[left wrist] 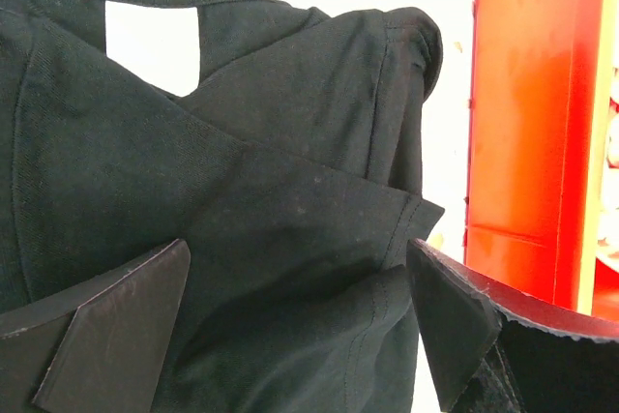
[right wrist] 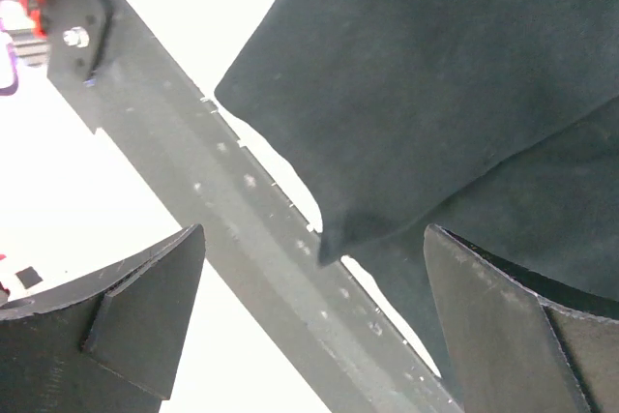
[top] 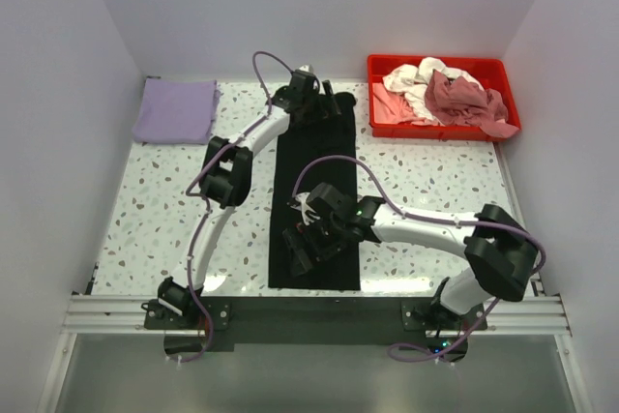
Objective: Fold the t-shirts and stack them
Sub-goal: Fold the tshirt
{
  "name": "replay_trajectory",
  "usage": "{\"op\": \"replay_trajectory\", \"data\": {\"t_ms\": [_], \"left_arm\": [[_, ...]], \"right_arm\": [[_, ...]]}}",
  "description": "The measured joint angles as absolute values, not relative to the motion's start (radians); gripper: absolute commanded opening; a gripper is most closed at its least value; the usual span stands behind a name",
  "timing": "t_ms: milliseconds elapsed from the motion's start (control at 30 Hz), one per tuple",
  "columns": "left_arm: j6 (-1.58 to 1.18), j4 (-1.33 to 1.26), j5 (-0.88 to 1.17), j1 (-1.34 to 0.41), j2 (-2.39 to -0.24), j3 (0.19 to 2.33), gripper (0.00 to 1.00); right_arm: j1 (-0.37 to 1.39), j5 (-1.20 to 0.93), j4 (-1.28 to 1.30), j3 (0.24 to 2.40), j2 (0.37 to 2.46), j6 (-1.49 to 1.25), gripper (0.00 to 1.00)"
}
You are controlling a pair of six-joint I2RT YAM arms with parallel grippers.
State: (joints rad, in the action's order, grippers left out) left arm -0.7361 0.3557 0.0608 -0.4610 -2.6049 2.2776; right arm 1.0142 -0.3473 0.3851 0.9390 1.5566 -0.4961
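Note:
The black t-shirt [top: 311, 157] lies as a long narrow strip down the middle of the table, from the far edge to the near edge. My left gripper [top: 324, 106] is open over its far end, with bunched black cloth [left wrist: 290, 239] between the fingers. My right gripper [top: 298, 244] is open above the shirt's near-left corner [right wrist: 334, 229], which lies just short of the table's front rail. A folded lavender t-shirt [top: 176, 110] lies at the far left. Pale pink, white and dusty-rose shirts [top: 445, 92] are heaped in the red tray [top: 387, 128].
The red tray stands at the far right corner, its wall close to my left gripper in the left wrist view [left wrist: 522, 123]. The metal front rail [top: 309, 311] runs along the near edge and shows in the right wrist view [right wrist: 251, 210]. White walls enclose three sides.

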Motion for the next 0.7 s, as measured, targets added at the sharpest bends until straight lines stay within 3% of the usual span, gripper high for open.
{"op": "replay_trajectory", "data": {"t_ms": [400,700], "left_arm": [[-0.76,0.329,0.051,-0.458,-2.617,2.297,1.0],[-0.706,0.368,0.062,-0.458,-2.423,2.18,1.0]], "right_arm": [[1.014,-0.318,0.379,0.899,1.34,-0.496,0.99],[1.014,-0.401,0.266,0.863,1.449,-0.499,0.99]]}}
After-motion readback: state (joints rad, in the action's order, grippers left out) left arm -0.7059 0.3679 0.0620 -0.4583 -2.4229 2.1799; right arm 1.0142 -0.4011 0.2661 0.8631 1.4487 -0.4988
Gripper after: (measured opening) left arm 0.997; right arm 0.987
